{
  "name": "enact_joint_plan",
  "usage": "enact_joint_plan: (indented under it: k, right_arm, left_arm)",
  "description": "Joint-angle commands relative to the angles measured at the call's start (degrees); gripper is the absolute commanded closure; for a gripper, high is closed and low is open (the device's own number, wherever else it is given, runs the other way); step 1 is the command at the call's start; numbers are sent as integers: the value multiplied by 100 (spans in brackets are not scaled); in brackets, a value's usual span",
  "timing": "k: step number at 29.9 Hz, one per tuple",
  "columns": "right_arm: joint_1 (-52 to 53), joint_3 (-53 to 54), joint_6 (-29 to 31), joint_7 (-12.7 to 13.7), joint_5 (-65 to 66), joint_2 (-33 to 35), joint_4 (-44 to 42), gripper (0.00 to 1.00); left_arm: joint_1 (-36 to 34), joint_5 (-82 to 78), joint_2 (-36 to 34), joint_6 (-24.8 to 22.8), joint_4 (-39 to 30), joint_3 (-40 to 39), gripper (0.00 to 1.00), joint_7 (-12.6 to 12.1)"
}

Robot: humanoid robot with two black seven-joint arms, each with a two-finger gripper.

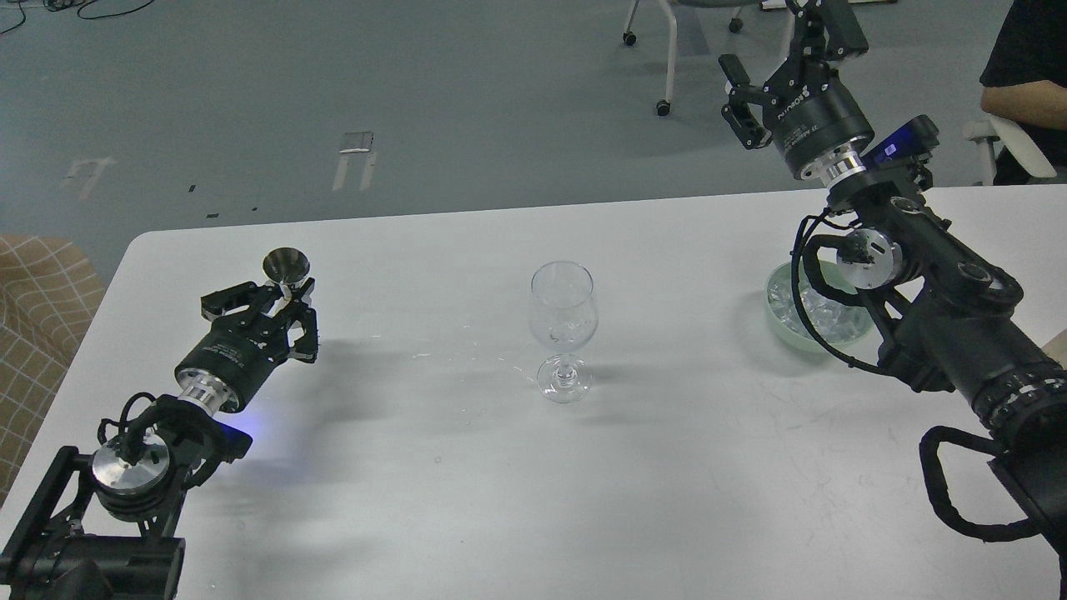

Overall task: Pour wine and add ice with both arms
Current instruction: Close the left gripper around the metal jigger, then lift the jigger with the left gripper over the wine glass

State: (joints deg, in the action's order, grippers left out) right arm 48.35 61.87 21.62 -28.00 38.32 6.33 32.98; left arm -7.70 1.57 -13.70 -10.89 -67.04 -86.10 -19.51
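Observation:
A clear wine glass [563,329] stands upright at the middle of the white table [467,500]. My left gripper [288,296] is shut on the stem of a small steel measuring cup [286,265], held upright above the table's left side, well left of the glass. I cannot see wine in the cup or the glass. Clear ice cubes [825,317] lie in a pale green bowl [779,321] at the right, partly hidden by my right arm. My right gripper [771,42] is open and empty, raised high beyond the table's far edge.
Small wet streaks [467,354] lie on the table left of the glass. A person [1025,75] and chair legs [667,83] are beyond the far edge. A tan checked seat [33,333] stands off the left edge.

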Motion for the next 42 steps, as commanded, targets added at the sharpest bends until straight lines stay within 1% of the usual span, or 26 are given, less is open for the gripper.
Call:
enact_joint_plan:
  k: [1,5,8,12,14,15,17,20,25,28,34,42]
  right_arm:
    - [-1,0,0,0,0,0,6,0]
    - [7,0,0,0,0,0,6,0]
    - [7,0,0,0,0,0,6,0]
    - [-1,-8,0,5,-9,0,15,0]
    - [7,-78,0,5,-9,0,15,0]
    - [7,-79,0,5,-9,0,15,0]
    - [7,-166,0,5,-9,0,15,0]
    - [7,-167,0,5,-9,0,15,0]
    - [-19,-167,0,5,-9,0,15,0]
    - [-28,-175,0,5,-9,-9,15,0]
    - [-28,-175,0,5,-18,-9,24,0]
    - [-37,-175,9,5,-18,-26,33,0]
  left_arm:
    - [-91,-52,-256,183,-300,400,100,-18]
    - [-187,-60,-326,358,-572,620,100,-26]
    - [-241,-60,-326,552,-845,664,100,-105]
    - [-433,-271,-309,860,-1161,997,100,-333]
    - [-530,-298,-309,930,-1215,1112,100,-421]
    - [-531,-298,-309,930,-1215,1113,100,-422]
    - [-697,-298,-291,1044,-1215,1244,100,-553]
    - [-768,-298,-256,1071,-1232,1341,100,-703]
    - [-785,-298,-238,1089,-1417,1367,100,-849]
    - [-838,-315,-247,1185,-1522,1473,100,-849]
    - [-1154,-377,-291,1475,-1786,1614,100,-849]
    - [-1488,-509,-230,1756,-1865,1666,100,-849]
